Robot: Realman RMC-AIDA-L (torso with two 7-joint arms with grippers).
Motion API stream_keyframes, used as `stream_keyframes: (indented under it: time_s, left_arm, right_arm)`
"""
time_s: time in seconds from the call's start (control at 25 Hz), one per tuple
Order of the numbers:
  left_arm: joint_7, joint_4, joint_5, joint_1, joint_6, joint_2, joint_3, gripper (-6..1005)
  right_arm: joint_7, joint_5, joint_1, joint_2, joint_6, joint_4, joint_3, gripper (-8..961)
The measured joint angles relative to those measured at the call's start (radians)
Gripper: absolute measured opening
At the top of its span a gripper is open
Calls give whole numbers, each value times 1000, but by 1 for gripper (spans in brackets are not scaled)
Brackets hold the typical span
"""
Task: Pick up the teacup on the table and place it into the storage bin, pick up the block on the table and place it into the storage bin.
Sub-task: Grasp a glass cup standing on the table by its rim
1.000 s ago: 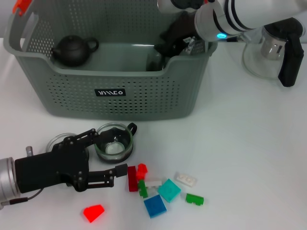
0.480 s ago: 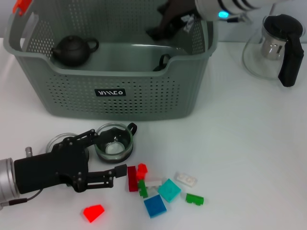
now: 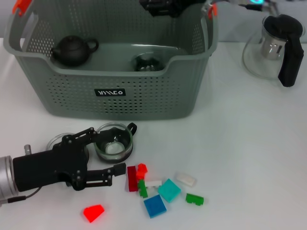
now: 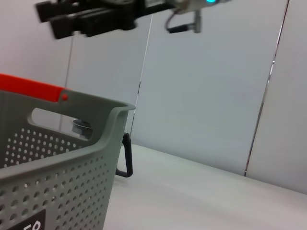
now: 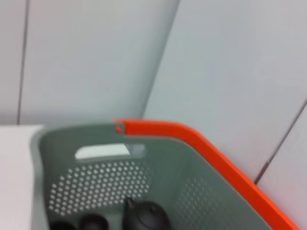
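Note:
The grey storage bin (image 3: 144, 103) stands at the back of the table. In it are a black teapot (image 3: 74, 50) and a glass teacup (image 3: 147, 63). My right gripper (image 3: 156, 5) hangs open and empty above the bin's back wall; it also shows in the left wrist view (image 4: 48, 19). A second glass teacup (image 3: 114, 143) with a black handle stands on the table in front of the bin. My left gripper (image 3: 109, 150) is open above the table, with its upper finger at the left rim of this cup. Several coloured blocks lie nearby, the dark red block (image 3: 132, 178) closest to the lower fingertip (image 3: 119, 169).
A glass teapot (image 3: 273, 48) with a black handle stands at the back right. Another glass piece (image 3: 58, 141) lies partly hidden behind my left gripper. A red block (image 3: 93, 212) lies apart at the front. The right wrist view shows the bin's wall (image 5: 96, 182) and its orange handle clip (image 5: 158, 129).
My right gripper has risen out of the bin and moved back, leaving the glass teacup inside it. The left arm has barely moved.

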Motion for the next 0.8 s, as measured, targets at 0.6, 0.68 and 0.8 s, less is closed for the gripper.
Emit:
stream_keyframes:
  time_s: [0.6, 0.68, 0.8]
  left_arm:
    - [-3, 26, 0, 0, 10, 8, -7, 921]
    - [-4, 31, 0, 3, 19, 12, -23, 920]
    - [-5, 37, 4, 6, 25, 16, -42, 919]
  right_arm:
    - [-199, 297, -348, -3, -323, -183, -23, 646]
    - [-199, 297, -358, -3, -361, -183, -23, 659]
    - [-200, 296, -377, -3, -431, -177, -24, 679]
